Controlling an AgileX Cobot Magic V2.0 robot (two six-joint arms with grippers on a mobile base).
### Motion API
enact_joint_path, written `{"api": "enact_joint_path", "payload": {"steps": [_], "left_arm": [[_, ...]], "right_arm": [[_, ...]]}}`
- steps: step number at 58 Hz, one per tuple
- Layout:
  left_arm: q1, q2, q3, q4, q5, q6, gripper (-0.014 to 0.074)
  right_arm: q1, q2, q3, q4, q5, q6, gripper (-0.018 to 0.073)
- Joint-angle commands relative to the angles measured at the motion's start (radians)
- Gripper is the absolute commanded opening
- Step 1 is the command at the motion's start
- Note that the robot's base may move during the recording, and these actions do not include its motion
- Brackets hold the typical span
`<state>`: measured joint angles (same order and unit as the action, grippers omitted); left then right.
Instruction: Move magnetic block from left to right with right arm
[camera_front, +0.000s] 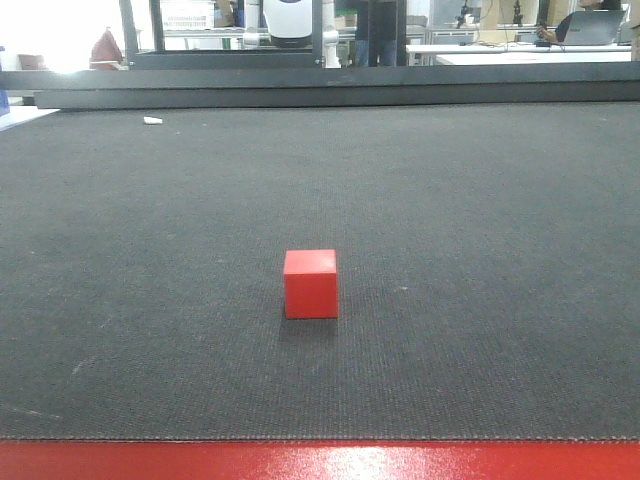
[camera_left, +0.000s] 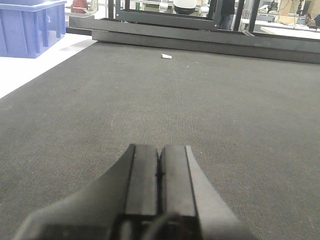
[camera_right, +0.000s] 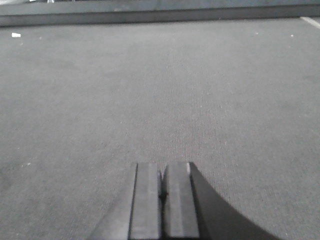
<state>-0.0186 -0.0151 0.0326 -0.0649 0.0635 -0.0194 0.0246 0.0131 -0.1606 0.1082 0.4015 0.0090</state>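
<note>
A red magnetic block (camera_front: 310, 284) sits alone on the bench (camera_front: 480, 200). The right end effector (camera_right: 163, 200), closed and empty, must open before straddling it squarely.

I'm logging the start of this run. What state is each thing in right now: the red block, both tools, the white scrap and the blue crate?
magnetic block: resting flat on the dark mat, free, no tool touching it.
left tool: shut, empty.
right tool: shut, empty; the block is not in its view.
white scrap: lying loose near the mat's far edge.
blue crate: upright, off the mat; contents hidden.
</note>
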Motion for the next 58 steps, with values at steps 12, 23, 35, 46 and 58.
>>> {"api": "enact_joint_path", "payload": {"steps": [12, 23, 35, 46, 58], "left_arm": [[-0.004, -0.011, 0.008, -0.005, -0.084, -0.002, -0.0117], [-0.004, -0.011, 0.008, -0.005, -0.084, -0.002, -0.0117], [-0.004, -0.011, 0.008, -0.005, -0.084, -0.002, -0.0117], [-0.004, -0.011, 0.008, -0.005, -0.084, -0.002, -0.0117], [-0.004, -0.011, 0.008, -0.005, -0.084, -0.002, -0.0117]], "right_arm": [[-0.001, 0.235, -0.131, 0.009, -0.060, -0.003, 0.0056], [-0.001, 0.453, -0.210, 0.009, -0.036, -0.003, 0.0056], [0.003, 0.674, -0.316, -0.026, 0.104, 0.062, 0.0058], [0.067, 0.828, -0.458, -0.142, 0.274, 0.286, 0.0257], [0.190, 1.002, -0.616, -0.186, 0.442, 0.462, 0.0631]]}}
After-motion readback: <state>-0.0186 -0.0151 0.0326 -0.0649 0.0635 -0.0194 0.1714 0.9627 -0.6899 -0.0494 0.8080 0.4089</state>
